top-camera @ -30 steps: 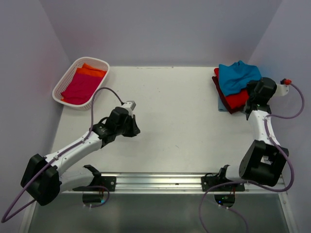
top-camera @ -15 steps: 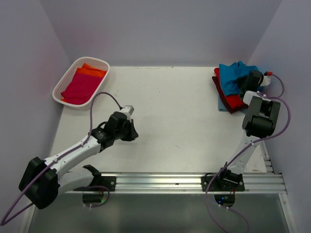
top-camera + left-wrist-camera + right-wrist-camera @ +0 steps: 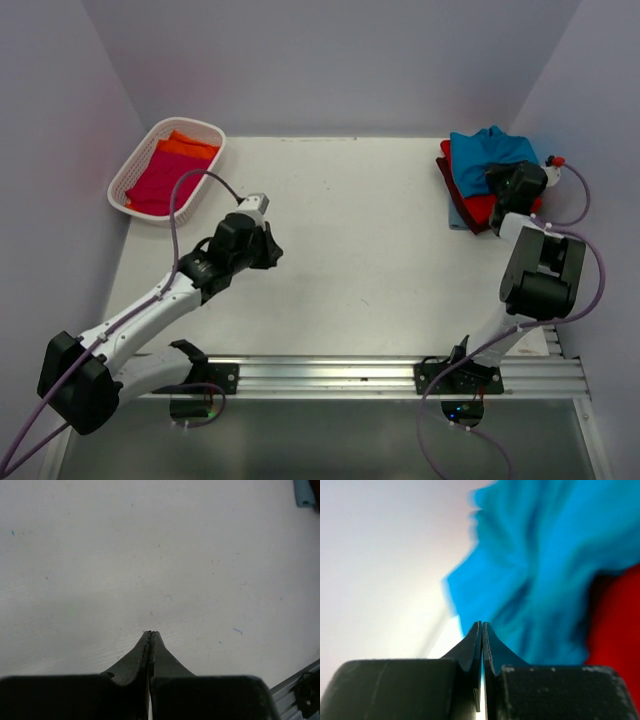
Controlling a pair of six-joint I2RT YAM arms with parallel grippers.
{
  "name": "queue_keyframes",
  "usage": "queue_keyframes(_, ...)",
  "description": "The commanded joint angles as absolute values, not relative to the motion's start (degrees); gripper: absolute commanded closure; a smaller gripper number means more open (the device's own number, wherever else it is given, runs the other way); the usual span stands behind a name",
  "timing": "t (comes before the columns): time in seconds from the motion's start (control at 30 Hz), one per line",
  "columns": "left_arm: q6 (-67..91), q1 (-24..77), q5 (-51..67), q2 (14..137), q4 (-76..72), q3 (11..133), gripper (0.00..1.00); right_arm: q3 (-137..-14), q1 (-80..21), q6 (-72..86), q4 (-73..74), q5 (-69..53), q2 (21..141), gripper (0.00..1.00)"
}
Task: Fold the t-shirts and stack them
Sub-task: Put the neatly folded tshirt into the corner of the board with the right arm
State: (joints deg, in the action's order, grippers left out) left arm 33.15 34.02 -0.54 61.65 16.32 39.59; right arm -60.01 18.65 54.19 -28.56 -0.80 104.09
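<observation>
At the table's far right corner lies a stack of t-shirts: a rumpled teal blue one (image 3: 485, 152) on top, then red (image 3: 483, 208), maroon (image 3: 443, 170) and light blue (image 3: 457, 218). My right gripper (image 3: 497, 180) hovers over the stack's right side, shut with nothing between its fingers. In the right wrist view the teal shirt (image 3: 545, 555) and red shirt (image 3: 615, 620) lie just beyond the shut tips (image 3: 482, 623). My left gripper (image 3: 272, 250) is shut and empty over bare table, as the left wrist view (image 3: 150, 632) shows.
A white lattice basket (image 3: 135, 165) at the far left holds a magenta shirt (image 3: 165, 180) and an orange one (image 3: 185, 148). Purple walls close in the table on three sides. A metal rail (image 3: 330, 372) runs along the near edge.
My right gripper has shut, and its arm has folded upright, bringing the wrist over the stack's right side. The left arm has lifted and shifted slightly back and left.
</observation>
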Motion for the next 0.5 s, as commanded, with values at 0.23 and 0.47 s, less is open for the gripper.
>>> queue_keyframes(0.23,28.5,22.0,-0.6,63.6,7.2,50.0,0.65,-54.8,4.0,37.4,-23.3,-28.5,81.8,0.52)
queue_keyframes(0.47,32.8,10.5,2.8,69.3,3.9,50.1,0.08,-57.8,-16.5,20.0,8.7,-15.1,75.7,0.18)
